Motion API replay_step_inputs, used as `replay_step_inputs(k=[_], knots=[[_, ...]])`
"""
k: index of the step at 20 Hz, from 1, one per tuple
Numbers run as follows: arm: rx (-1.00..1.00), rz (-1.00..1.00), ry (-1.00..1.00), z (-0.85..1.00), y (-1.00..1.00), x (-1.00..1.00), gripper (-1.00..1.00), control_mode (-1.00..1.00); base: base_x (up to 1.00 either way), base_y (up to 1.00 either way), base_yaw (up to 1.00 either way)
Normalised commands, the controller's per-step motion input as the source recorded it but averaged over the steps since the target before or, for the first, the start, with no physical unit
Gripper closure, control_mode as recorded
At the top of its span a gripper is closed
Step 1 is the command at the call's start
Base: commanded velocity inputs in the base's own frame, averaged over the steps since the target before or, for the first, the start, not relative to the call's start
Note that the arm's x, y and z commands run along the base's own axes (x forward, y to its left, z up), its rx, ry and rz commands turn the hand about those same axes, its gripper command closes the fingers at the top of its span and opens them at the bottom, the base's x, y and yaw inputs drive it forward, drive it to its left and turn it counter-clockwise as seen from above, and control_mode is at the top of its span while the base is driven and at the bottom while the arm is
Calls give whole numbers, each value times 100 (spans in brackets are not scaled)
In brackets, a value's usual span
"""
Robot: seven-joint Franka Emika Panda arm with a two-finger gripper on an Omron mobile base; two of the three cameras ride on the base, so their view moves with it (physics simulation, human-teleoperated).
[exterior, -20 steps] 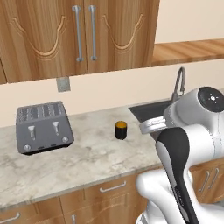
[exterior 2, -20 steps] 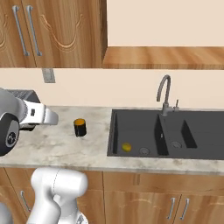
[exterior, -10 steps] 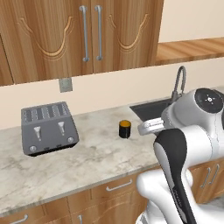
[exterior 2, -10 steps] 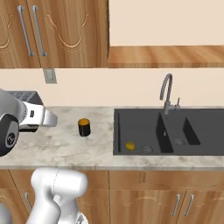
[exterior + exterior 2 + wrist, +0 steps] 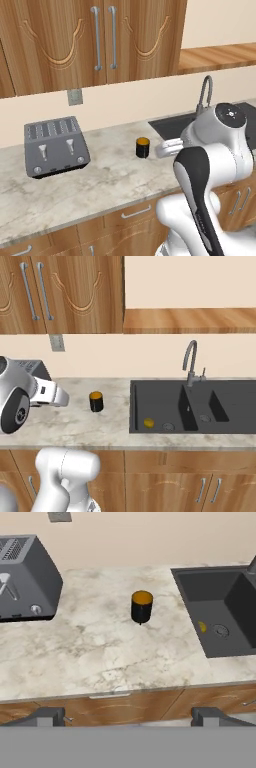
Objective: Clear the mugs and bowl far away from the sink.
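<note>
The black mug (image 5: 141, 606) was seen upright on the counter (image 5: 100, 662), between the toaster (image 5: 25, 577) and the sink (image 5: 220, 612), apart from both. The gripper (image 5: 127, 717) was held back with jaws wide apart, empty, presumably lined up for an approach

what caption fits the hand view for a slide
Open gripper faces a black mug between toaster and sink.
</note>
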Motion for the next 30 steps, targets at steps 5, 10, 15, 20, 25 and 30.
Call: replay_step_inputs(k=[5, 10, 15, 20, 25, 30], knots=[[2, 0, 0, -38, 0, 23, -100, -100, 0, 0, 0], [2, 0, 0, -34, 0, 25, -100, -100, 0, 0, 0], [0, 0, -1, -32, 0, 28, -100, -100, 0, 0, 0], [0, 0, -1, -24, -11, 26, -100, -100, 0, 0, 0], [0, 0, -2, -20, -15, 23, -100, -100, 0, 0, 0], [0, 0, 0, -21, -1, 44, -100, -100, 0, 0, 0]])
